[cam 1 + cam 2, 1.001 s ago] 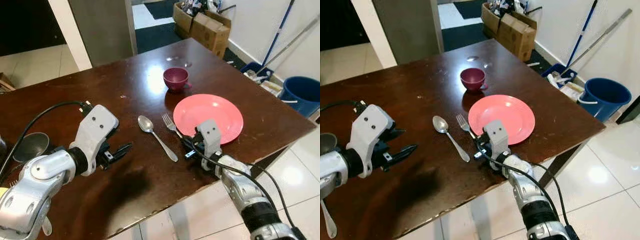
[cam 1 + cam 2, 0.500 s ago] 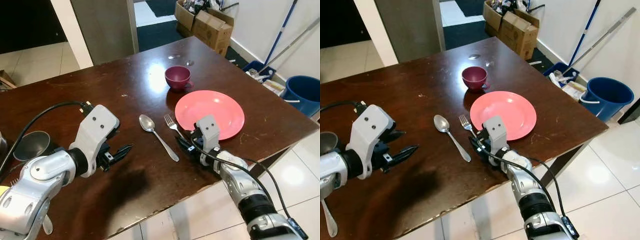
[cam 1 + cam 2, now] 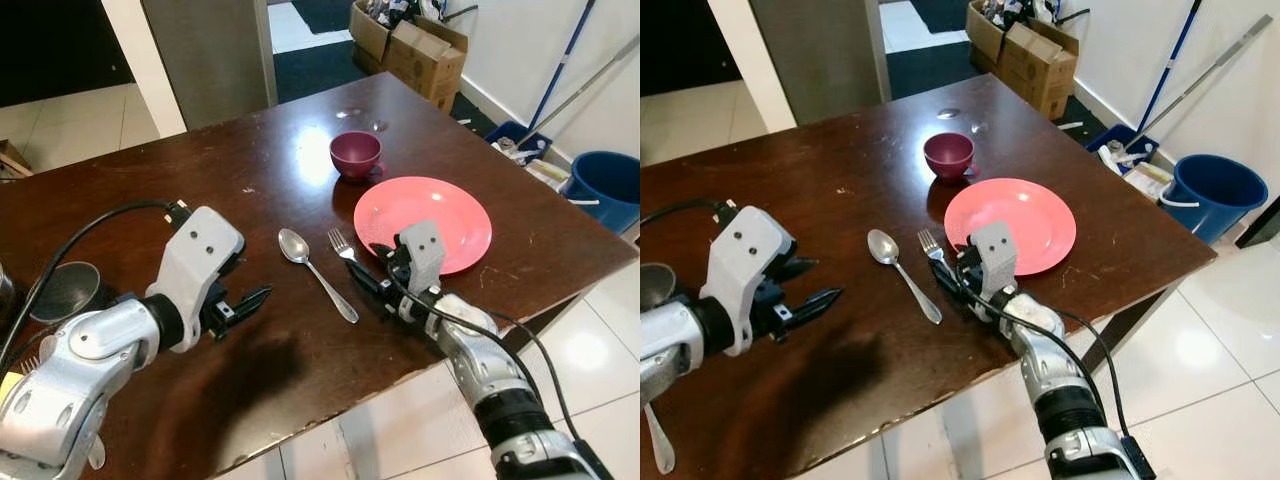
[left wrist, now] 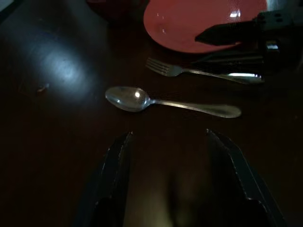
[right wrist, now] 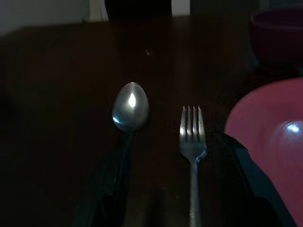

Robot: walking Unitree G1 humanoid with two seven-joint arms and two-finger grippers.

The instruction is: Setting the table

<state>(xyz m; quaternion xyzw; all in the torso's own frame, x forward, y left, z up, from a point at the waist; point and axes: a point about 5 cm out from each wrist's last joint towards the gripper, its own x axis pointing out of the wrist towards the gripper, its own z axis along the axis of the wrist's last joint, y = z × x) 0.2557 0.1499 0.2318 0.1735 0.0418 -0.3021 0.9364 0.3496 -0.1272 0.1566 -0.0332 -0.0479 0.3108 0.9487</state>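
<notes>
A pink plate [image 3: 425,208] lies on the dark wooden table [image 3: 150,190], with a maroon cup [image 3: 355,153] behind it. To the plate's left lie a fork [image 3: 342,250] and a spoon [image 3: 313,270], side by side. My right gripper [image 3: 372,268] is open and low over the table, its fingers on either side of the fork's handle [image 5: 191,189]. The spoon's bowl [image 5: 131,108] lies just outside one finger [image 5: 113,184]. My left gripper [image 3: 245,298] hovers open and empty over bare table, left of the spoon [image 4: 142,100].
A metal cup [image 3: 62,290] stands at the table's left edge. The near table edge runs right under my right arm. On the floor to the right are a blue bucket [image 3: 605,185], mop handles and cardboard boxes [image 3: 420,55]. A pillar [image 3: 205,50] stands behind the table.
My right gripper has risen a little over the fork's handle. The left arm has barely moved.
</notes>
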